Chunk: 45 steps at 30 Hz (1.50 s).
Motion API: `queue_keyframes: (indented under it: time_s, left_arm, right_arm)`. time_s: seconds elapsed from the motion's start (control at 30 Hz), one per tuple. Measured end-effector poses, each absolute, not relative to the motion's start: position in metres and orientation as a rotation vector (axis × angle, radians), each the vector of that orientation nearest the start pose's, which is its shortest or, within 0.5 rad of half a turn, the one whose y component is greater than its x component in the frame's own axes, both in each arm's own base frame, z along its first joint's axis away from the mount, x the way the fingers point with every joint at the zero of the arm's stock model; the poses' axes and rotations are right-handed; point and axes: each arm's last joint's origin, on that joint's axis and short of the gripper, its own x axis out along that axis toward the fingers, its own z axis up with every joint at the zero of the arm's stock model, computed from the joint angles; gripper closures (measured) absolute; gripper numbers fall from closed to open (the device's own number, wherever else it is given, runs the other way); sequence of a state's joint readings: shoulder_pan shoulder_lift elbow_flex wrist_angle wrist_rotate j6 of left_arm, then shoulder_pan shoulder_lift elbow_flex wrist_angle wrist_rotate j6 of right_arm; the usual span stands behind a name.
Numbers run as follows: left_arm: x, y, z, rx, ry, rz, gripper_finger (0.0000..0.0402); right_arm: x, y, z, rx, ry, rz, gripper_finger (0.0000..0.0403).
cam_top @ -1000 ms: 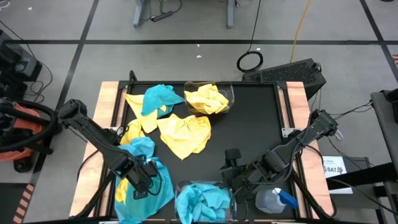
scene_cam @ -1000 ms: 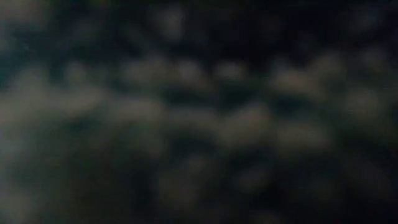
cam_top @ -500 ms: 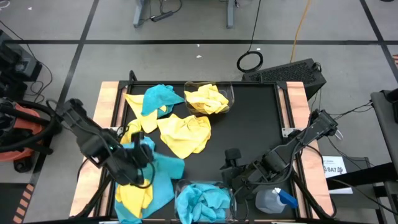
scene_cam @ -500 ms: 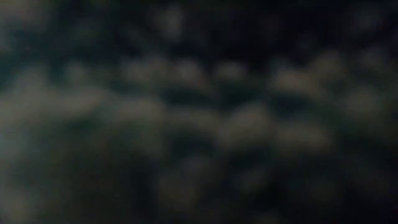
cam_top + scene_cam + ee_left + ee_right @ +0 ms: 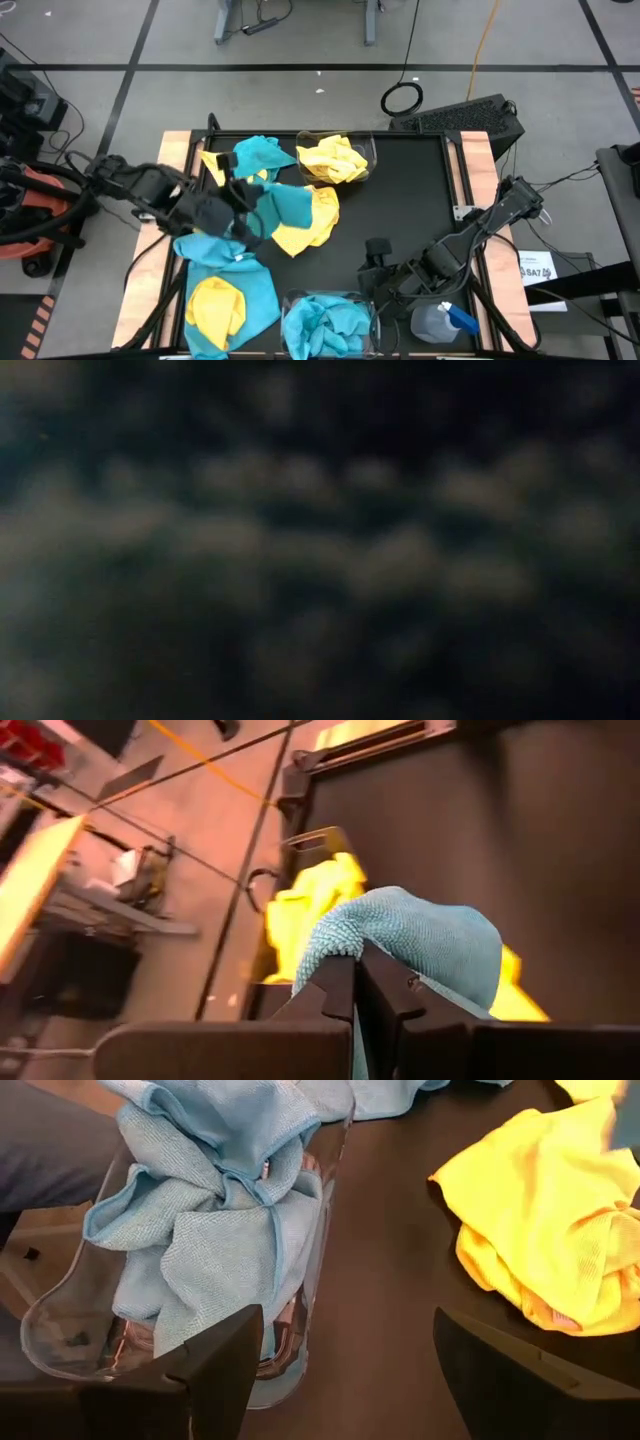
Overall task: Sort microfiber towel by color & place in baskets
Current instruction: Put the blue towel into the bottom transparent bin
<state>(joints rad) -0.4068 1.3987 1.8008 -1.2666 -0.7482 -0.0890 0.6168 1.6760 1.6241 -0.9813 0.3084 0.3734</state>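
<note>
My left gripper [image 5: 245, 203] [image 5: 357, 982] is over the left middle of the table, shut on a turquoise towel [image 5: 288, 205] [image 5: 425, 935]. More towels lie loose: a yellow one [image 5: 312, 220] [image 5: 545, 1210] mid-table, a turquoise one [image 5: 255, 155] at the far left over yellow cloth, and a turquoise one [image 5: 235, 275] near left with a yellow one [image 5: 215, 305] on it. The far basket [image 5: 368, 160] holds yellow towels. The near basket [image 5: 325, 320] [image 5: 70, 1335] holds turquoise ones. My right gripper [image 5: 372, 268] [image 5: 340, 1370] waits open beside the near basket. My left gripper pinches the turquoise towel between its two fingers. A rounded fold of it [image 5: 400, 925] bulges out just beyond the fingertips. The fingers come from the table's left, slanting down. The cloth trails from them toward the right, over the mid-table yellow towel; whether it hangs clear, I cannot tell.
A clear spray bottle with blue trigger [image 5: 442, 322] lies at the near right corner, on the near side of my right arm. Bare black table [image 5: 410, 190] stretches across the right half. The low view shows only a dark blur.
My left gripper has risen from the near-left pile and swung toward the far edge and the table's middle, turning as it went. It has drawn the turquoise towel off that pile. The yellow towel that was under it now lies uncovered on another turquoise one.
</note>
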Motion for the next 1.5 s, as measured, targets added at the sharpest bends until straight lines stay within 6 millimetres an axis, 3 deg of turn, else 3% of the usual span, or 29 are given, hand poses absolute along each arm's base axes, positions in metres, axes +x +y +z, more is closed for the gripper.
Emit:
queue_keyframes:
  time_s: [0.13,0.27,0.57,0.77,1.2,1.5]
  left_arm:
    - [0.232,-0.064,0.45,0.392,0.704,0.311,0.04]
    - [0.238,-0.067,0.453,0.391,0.666,0.172,0.04]
    - [0.245,-0.094,0.463,0.364,0.509,-0.161,0.04]
    - [0.255,-0.119,0.457,0.37,0.475,-0.292,0.04]
    - [0.303,-0.175,0.408,0.412,0.553,-0.489,0.04]
    - [0.335,-0.2,0.369,0.411,0.598,-0.598,0.04]
  right_arm:
    - [0.283,0.195,0.331,-0.121,0.96,0.109,0.0118]
    - [0.281,0.197,0.331,-0.128,0.963,0.115,0.0118]
    - [0.279,0.196,0.329,-0.144,0.993,0.102,0.0118]
    - [0.278,0.195,0.328,-0.144,1.006,0.094,0.0118]
    - [0.27,0.197,0.326,-0.113,1.055,0.049,0.0118]
    - [0.261,0.208,0.326,-0.119,1.025,0.029,0.0118]
